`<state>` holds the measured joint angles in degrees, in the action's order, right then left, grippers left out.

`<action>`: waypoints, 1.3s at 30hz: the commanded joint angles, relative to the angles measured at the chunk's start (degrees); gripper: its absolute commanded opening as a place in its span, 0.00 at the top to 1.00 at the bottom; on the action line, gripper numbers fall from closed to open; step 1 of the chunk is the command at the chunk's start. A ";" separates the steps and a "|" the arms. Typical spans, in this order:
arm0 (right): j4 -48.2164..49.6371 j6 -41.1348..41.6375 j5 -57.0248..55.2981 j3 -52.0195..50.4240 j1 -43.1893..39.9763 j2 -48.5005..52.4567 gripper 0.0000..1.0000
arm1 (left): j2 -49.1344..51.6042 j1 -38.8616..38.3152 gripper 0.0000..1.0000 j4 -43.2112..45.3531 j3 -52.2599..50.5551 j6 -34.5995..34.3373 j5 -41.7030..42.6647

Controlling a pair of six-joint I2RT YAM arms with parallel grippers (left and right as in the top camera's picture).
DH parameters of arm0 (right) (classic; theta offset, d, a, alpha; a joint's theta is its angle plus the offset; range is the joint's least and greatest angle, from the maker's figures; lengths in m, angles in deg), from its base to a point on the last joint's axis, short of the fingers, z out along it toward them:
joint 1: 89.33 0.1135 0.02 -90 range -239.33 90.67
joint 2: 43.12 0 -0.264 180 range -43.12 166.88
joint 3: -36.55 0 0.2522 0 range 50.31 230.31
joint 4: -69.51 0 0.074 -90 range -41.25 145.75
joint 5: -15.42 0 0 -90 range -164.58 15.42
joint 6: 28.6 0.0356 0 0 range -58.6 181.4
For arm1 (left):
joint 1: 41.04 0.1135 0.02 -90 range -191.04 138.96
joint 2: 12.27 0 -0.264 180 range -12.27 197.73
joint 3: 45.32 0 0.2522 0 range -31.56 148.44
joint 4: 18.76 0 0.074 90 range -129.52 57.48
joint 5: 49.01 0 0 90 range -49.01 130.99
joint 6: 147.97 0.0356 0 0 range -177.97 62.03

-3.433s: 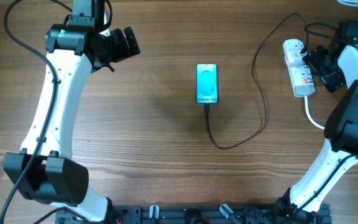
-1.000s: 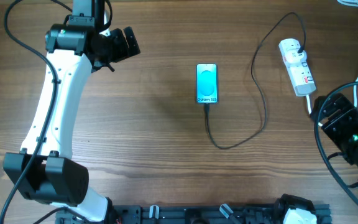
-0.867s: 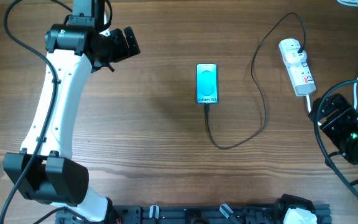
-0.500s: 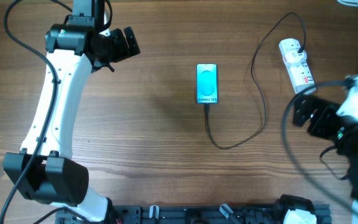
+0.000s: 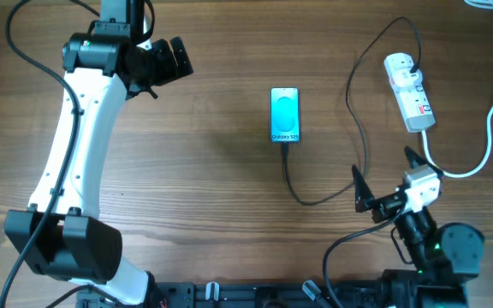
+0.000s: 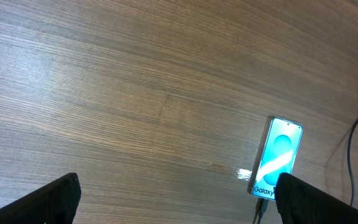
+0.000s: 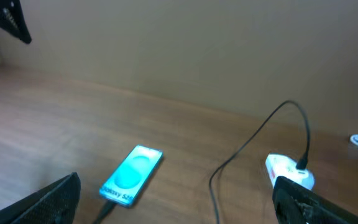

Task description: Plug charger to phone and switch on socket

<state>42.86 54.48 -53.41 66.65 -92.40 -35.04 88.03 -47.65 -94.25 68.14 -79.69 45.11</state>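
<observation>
The phone [image 5: 285, 115] lies flat at the table's middle with its cyan screen up; it also shows in the left wrist view [image 6: 277, 155] and the right wrist view [image 7: 132, 175]. The charger cable [image 5: 362, 145] runs from the phone's near end, where its black connector [image 5: 285, 148] sits, in a loop up to the socket [image 5: 409, 92] at the far right. The socket also shows in the right wrist view [image 7: 288, 171]. My left gripper [image 5: 171, 58] is open and empty, far left of the phone [image 6: 182, 208]. My right gripper [image 5: 385, 175] is open and empty, raised at the front right [image 7: 179, 208].
The socket's thick white cord [image 5: 478, 162] curves from the strip's near end out to the right and up past the far right edge. My right arm's base [image 5: 439, 248] sits folded at the front edge. My left arm [image 5: 84, 145] spans the left side.
My right arm has pulled away from the socket and swung up to the front right, its gripper now facing the phone. The socket sits slightly shifted. The left arm has not moved.
</observation>
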 commanded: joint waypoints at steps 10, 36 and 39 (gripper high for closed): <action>12.41 1.11 -6.91 -13.64 0.28 -7.96 0.00 | 0.35 0.09 0.00 -0.02 -0.11 0.90 -0.59; 12.83 5.62 -18.60 -16.04 0.50 -7.91 0.00 | 0.35 0.09 0.00 -0.02 -0.11 0.90 -0.59; 12.85 5.60 -18.21 -16.04 0.50 -7.91 0.00 | 0.35 0.09 0.00 -0.02 -0.11 0.90 -0.59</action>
<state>55.74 59.01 -70.81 50.76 -92.21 -42.02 88.03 -47.65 -94.27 68.14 -79.69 45.11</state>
